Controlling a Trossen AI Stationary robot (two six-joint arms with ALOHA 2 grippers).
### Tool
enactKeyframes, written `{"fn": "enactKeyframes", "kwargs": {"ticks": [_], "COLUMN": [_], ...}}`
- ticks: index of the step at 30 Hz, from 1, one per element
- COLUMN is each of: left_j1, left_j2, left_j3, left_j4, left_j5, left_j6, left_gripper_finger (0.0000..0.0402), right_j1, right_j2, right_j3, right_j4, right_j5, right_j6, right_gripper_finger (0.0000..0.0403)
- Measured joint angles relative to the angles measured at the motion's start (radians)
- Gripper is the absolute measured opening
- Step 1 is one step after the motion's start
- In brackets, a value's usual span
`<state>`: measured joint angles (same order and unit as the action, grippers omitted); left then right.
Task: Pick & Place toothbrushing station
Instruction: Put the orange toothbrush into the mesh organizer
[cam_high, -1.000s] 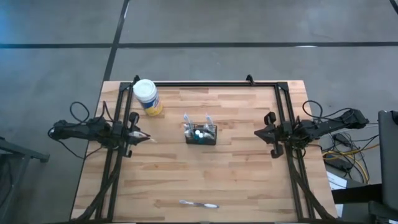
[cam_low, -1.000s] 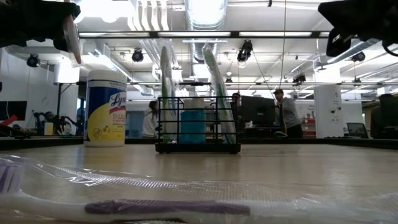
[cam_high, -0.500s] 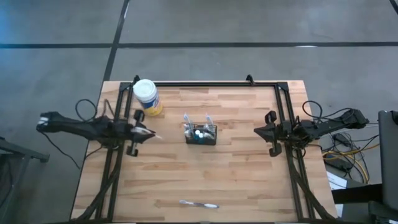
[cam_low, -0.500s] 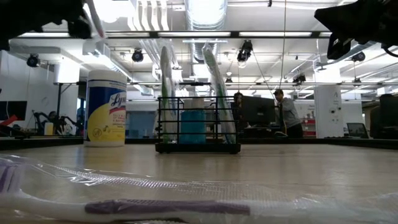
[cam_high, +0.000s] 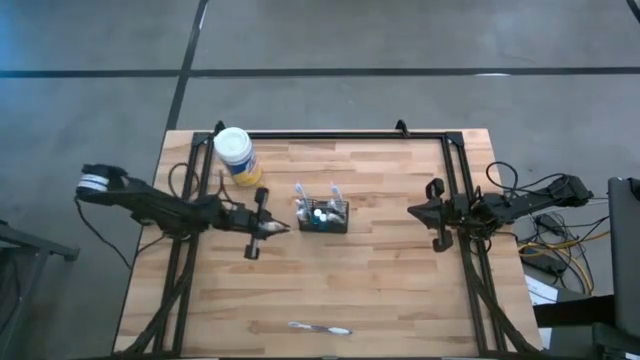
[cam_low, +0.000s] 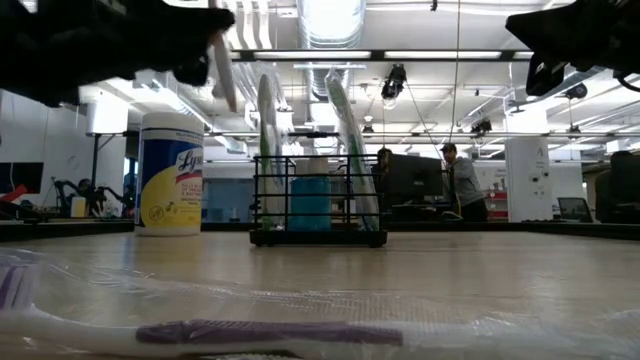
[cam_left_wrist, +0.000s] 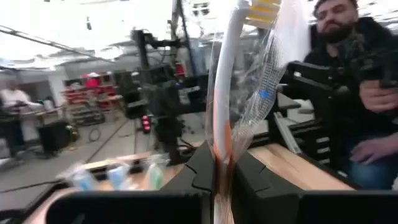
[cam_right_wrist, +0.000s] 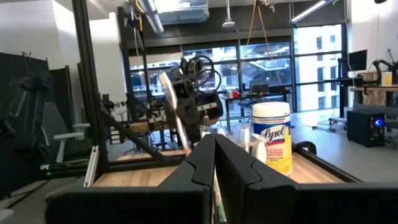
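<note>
The black slotted caddy (cam_high: 322, 216) stands on its base at the table's middle. Two wrapped toothbrushes (cam_low: 266, 150) stand upright in it, and it also shows in the low view (cam_low: 318, 236). My left gripper (cam_high: 272, 228) is just left of the caddy, above the table, shut on a wrapped toothbrush (cam_left_wrist: 231, 74). My right gripper (cam_high: 432, 213) waits at the table's right side, shut and empty. A third wrapped toothbrush (cam_high: 320, 328) lies flat near the front edge. My left gripper pinches the wrapped toothbrush's handle (cam_left_wrist: 221, 158) between its two fingers, through the clear wrapper. The fingers lie about level and point toward the table's right. The brush sticks out beyond the fingertips, its yellow-bristled head (cam_left_wrist: 263, 10) farthest out. It is lifted clear of the table (cam_low: 223, 75).
A white-capped, yellow-labelled round jar (cam_high: 237, 155) stands at the back left. A black frame (cam_high: 330, 134) runs along the table's far and side edges. Bare wood lies between the caddy and the front edge. People show in the room beyond the table (cam_left_wrist: 348, 93).
My left gripper has gone toward the table's right edge and a little toward the near edge. It has come from beside the left frame rail to just left of the caddy, carrying the wrapped toothbrush clear of the table.
</note>
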<state>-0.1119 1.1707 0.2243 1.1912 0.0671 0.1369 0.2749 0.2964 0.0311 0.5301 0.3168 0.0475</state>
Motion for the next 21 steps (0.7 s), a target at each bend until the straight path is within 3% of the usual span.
{"fn": "enactKeyframes", "kwargs": {"ticks": [9,21], "left_j1": [0.016,0.048], "left_j2": [0.223,0.250], "left_j3": [0.193,0.218], "left_j4": [0.006,-0.049], "left_j5": [0.020,-0.183], "left_j6": [0.029,0.052], "left_gripper_finger": [0.0021,0.0021], "right_j1": [0.000,0.000], "right_j2": [0.000,0.000], "right_j3": [0.000,0.000], "right_j4": [0.000,0.000], "right_j5": [0.000,-0.002], "right_j6": [-0.005,-0.006], "right_gripper_finger": [0.0011,0.0011]}}
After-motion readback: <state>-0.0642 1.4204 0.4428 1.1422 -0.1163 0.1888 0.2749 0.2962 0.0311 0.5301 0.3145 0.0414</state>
